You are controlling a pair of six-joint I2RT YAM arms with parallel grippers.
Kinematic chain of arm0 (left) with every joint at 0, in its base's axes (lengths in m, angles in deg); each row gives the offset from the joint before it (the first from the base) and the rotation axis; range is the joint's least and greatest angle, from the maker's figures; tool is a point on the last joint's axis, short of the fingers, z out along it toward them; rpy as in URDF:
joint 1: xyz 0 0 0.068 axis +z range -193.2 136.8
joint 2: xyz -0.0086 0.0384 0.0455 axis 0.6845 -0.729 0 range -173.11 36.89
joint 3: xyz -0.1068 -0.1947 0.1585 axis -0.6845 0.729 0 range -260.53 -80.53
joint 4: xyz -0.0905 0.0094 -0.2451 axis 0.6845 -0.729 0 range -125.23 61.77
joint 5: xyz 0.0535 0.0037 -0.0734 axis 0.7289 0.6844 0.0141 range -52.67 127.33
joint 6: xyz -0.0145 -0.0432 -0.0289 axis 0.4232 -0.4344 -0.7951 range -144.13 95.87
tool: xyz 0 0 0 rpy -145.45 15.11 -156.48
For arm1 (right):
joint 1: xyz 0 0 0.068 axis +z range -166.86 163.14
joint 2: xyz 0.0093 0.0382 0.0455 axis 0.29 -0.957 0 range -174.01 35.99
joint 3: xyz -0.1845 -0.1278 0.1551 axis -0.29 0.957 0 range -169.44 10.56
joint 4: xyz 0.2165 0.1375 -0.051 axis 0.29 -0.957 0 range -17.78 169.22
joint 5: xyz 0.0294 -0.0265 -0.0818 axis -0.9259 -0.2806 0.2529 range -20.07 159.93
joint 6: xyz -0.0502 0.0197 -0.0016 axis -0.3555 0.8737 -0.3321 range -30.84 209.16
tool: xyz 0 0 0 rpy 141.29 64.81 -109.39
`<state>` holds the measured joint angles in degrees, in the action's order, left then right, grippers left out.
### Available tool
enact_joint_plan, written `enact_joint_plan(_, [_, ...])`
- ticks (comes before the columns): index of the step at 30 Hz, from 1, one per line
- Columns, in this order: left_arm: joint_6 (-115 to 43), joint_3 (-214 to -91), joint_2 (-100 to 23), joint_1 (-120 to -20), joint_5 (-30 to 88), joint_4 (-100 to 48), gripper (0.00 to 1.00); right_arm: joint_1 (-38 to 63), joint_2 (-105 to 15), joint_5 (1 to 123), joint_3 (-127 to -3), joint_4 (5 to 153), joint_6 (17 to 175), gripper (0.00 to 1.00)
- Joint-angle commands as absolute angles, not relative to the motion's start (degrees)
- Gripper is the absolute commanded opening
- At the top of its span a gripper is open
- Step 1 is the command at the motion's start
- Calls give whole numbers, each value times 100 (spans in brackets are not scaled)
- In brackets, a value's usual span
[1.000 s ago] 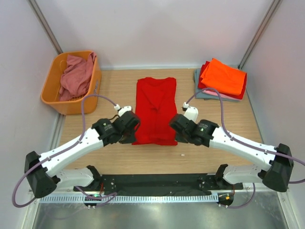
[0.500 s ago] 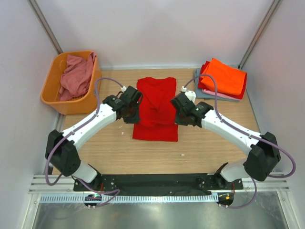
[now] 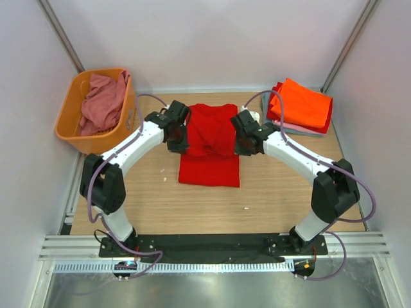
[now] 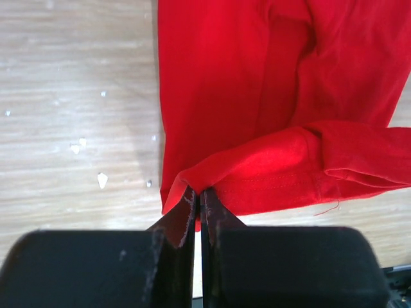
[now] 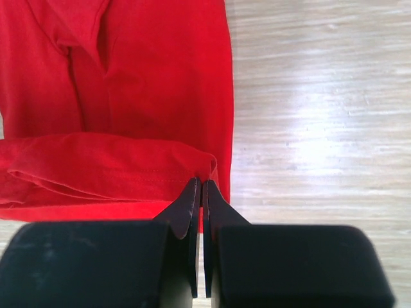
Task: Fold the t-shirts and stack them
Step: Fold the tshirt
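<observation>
- The left gripper (image 4: 198,192) has its jaws pressed together on one hem corner of the bright red t-shirt (image 3: 209,144); a thin fold of cloth is pinched between the fingertips.
- The right gripper (image 5: 200,186) has its jaws clamped the same way on the opposite hem corner.
- Between the two grips the hem runs as a stitched band, lifted and doubled back over the shirt's body.
- The bright red t-shirt lies in the middle of the wooden table (image 3: 282,192) as a long narrow shape. Its far end points away from the arm bases and its near part lies flat on the wood.
- In the top view both arms reach forward, with a gripper on each side of the shirt at about mid-length.
- A folded stack sits near the far right corner, well apart from the red shirt, with an orange t-shirt (image 3: 302,102) on top.
- An orange basket (image 3: 67,125) stands at the far left with a crumpled dusty rose t-shirt (image 3: 103,99) inside.
</observation>
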<state>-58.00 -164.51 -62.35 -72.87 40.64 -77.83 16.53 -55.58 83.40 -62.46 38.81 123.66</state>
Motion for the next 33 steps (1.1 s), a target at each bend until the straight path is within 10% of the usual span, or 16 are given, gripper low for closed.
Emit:
enact_joint_plan(1, [-5586,-16859,-6618,-7124,3856,-7780,0,1540,-5909,8214,-6669,4089,12037,1])
enact_joint_plan(9, [-5455,-18428,-8130,-6624,3565,-8148,13,925,-7026,7995,-7756,4090,11870,2])
enact_joint_plan(13, [-5437,-19862,-9009,-6307,3565,-8990,64,591,-7904,7784,-9382,3372,11404,76])
enact_joint_plan(19, [-5463,-21501,-9144,-6007,3688,-9767,76,160,-7847,7722,-10775,2762,11123,90])
enact_joint_plan(33, [-6359,-14357,-5031,-6148,2212,-5760,73,186,-3987,5130,-3730,6180,12668,90])
